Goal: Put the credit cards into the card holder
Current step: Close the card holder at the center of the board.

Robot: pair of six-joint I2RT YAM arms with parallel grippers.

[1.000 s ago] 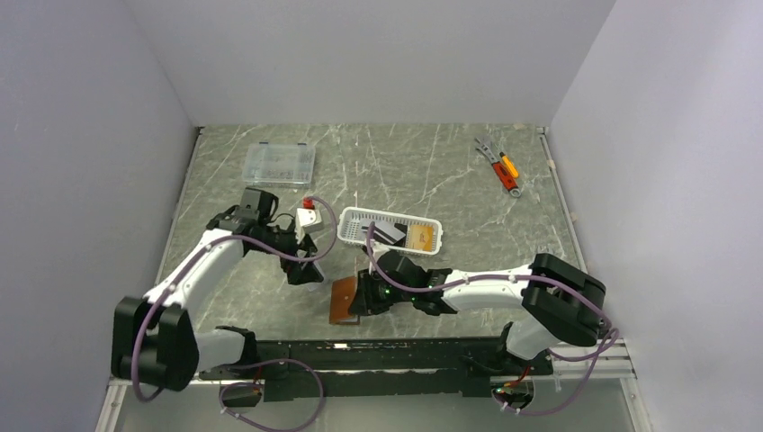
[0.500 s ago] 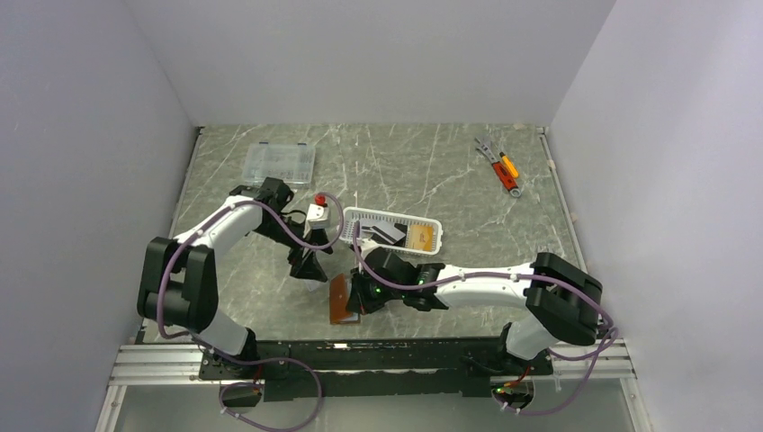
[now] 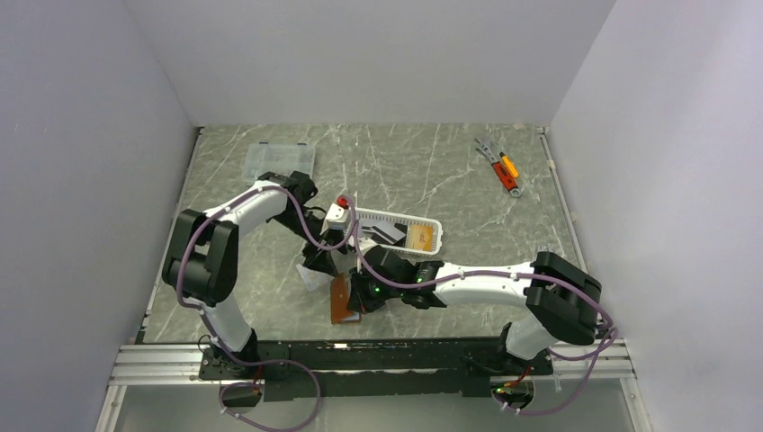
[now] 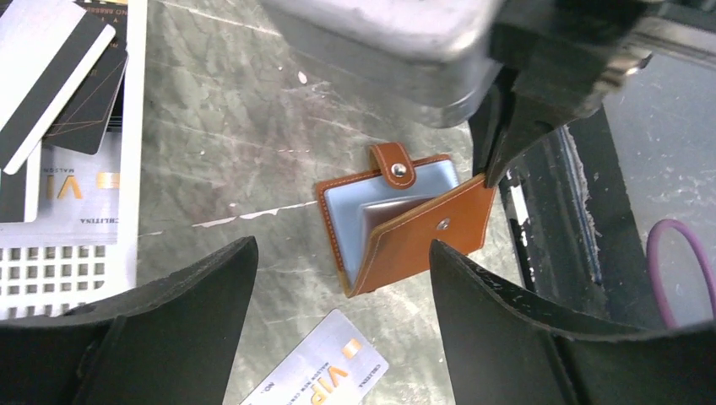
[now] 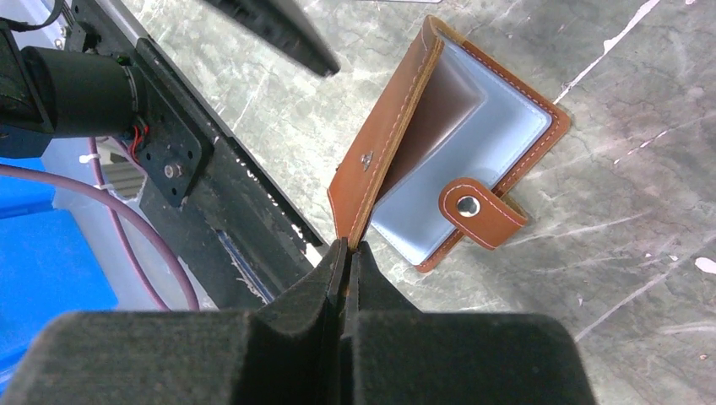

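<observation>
The card holder [image 4: 414, 236] is tan-brown with pale stitching and pale blue inside. At its 10 o'clock, the silver card [image 4: 317, 375] bears gold lettering. The table [image 4: 253, 110] is grey-green, veined white. The basket [image 4: 67, 270] is white.

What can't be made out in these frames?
Wallet, top view: mostly covered by the right gripper; only a brown strip shows.
Wallet pockets, both wrist views: the lifted flap shades them; any card inside can't be told.
Cards in the basket, left wrist view: cut off by the left edge; count unclear.
Loose VIP card, left wrist view: cut by the bottom edge.
Far-right tool, top view: too small to identify.
</observation>
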